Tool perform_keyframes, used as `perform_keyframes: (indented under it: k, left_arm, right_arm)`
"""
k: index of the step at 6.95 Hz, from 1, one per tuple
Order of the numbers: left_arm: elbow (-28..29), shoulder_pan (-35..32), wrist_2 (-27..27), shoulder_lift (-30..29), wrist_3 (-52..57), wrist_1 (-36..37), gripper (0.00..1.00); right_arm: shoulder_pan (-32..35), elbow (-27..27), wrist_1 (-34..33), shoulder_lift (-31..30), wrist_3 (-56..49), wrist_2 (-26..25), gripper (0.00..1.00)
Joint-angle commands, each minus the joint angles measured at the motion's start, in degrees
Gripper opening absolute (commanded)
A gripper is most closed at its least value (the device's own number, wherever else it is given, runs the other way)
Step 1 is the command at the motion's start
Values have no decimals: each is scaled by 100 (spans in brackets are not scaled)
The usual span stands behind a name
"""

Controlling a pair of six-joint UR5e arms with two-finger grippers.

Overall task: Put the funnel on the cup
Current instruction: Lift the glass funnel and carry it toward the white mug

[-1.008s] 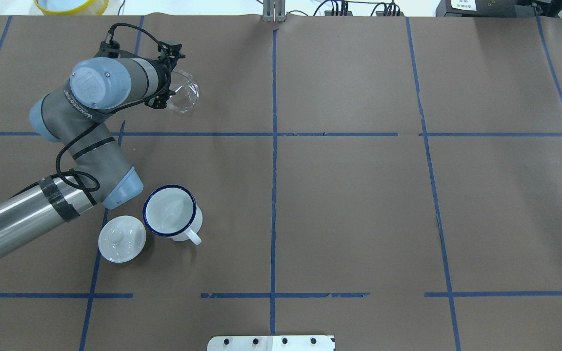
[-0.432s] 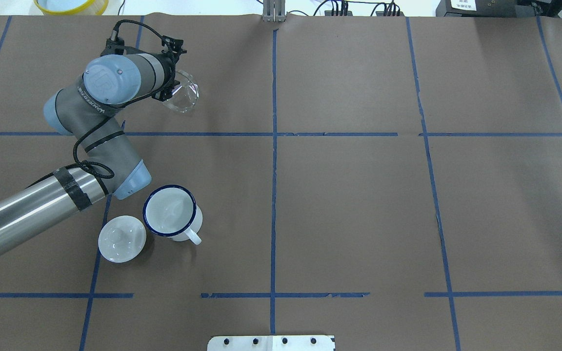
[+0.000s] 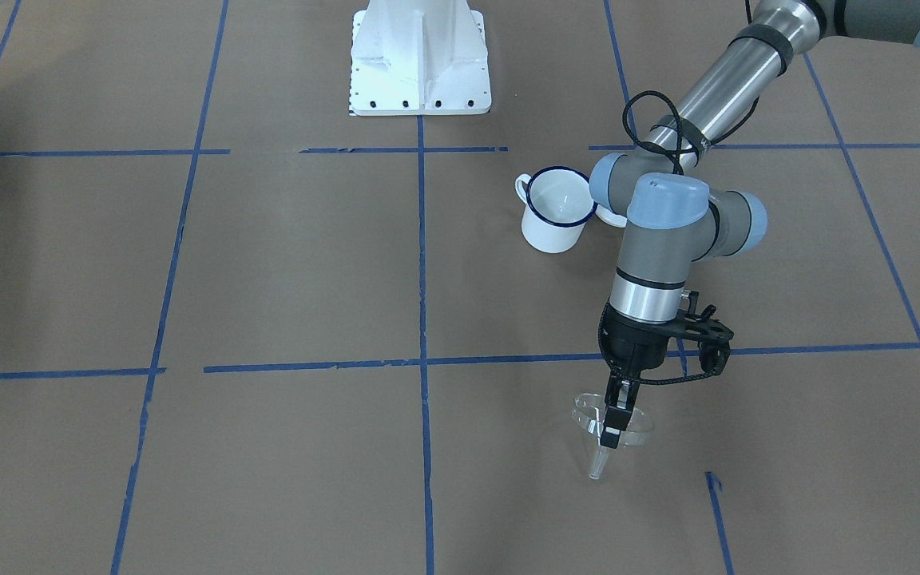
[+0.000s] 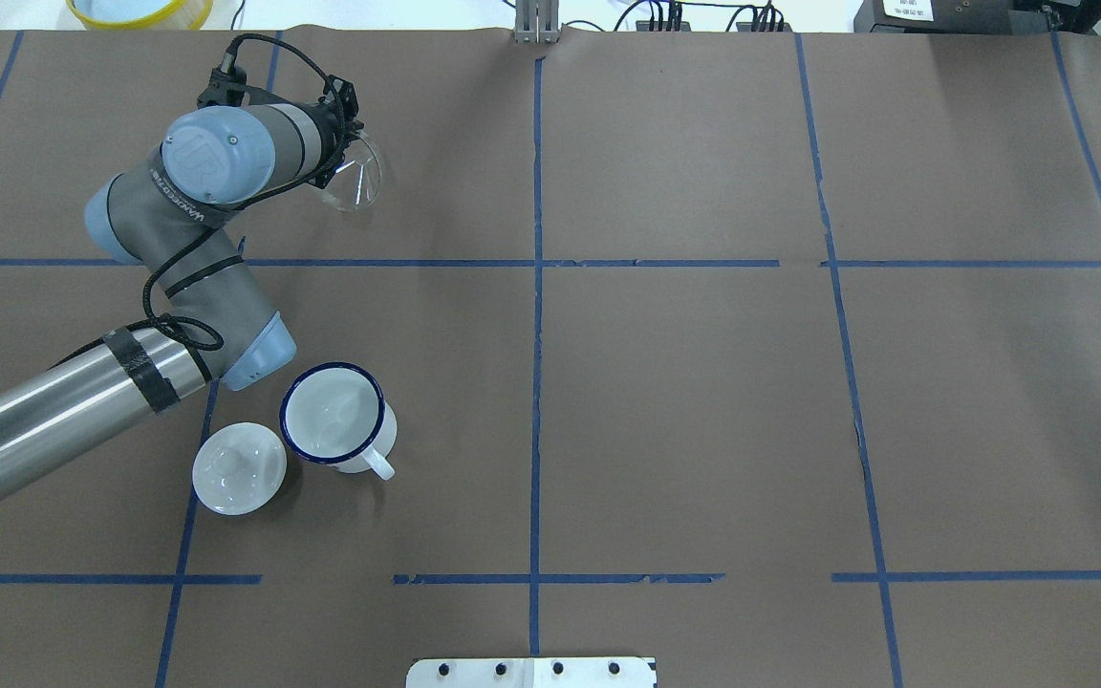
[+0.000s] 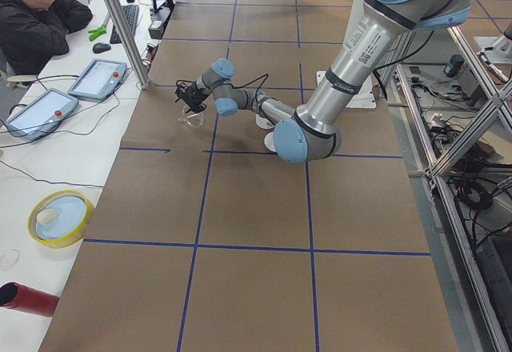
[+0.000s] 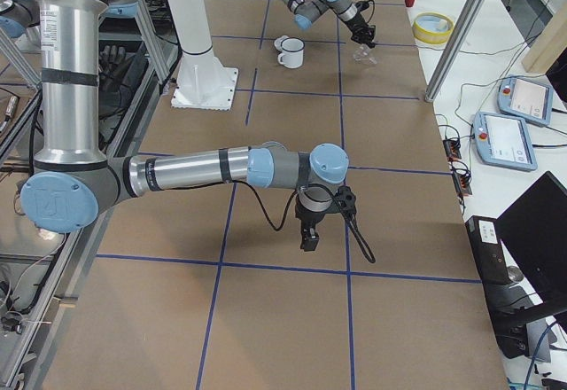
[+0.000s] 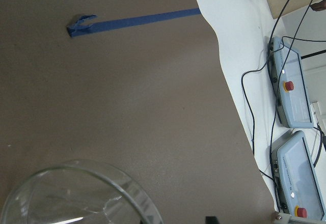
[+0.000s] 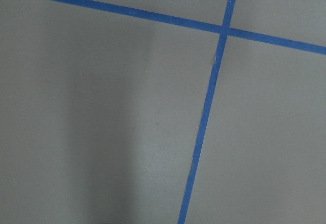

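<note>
The left gripper (image 3: 612,430) is clamped on the funnel (image 3: 636,430) at its rim, with the spout pointing down below the fingertips. The cup (image 4: 333,413) stands mouth-up, well apart, back toward the robot's base. The left arm is much nearer to it. Seen from overhead, the funnel's mouth looks narrower and more tipped than a second ago. I cannot tell whether the far right gripper (image 6: 308,237) is clenched or released.

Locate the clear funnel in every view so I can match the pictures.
Front-facing: funnel lower right of centre.
Overhead: upper left.
Exterior left: upper left, far.
Exterior right: top, right of centre.
Left wrist: bottom left.
Right wrist: not in it.
Shared landmark: white enamel mug.
</note>
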Motion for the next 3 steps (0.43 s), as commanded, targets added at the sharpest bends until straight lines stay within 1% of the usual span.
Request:
perform_keyframes:
  k: [1,2,3]
  left_arm:
    - [-548,-147,-44,6,67,77,0]
    - [-970,-331,-479,15,94,278,0]
    - [-1496,-472,-1075,49,372,794,0]
  right_arm:
    - [0,0,0,0,0,0,100]
    - [0,0,0,0,0,0,100]
    - [0,0,0,0,0,0,100]
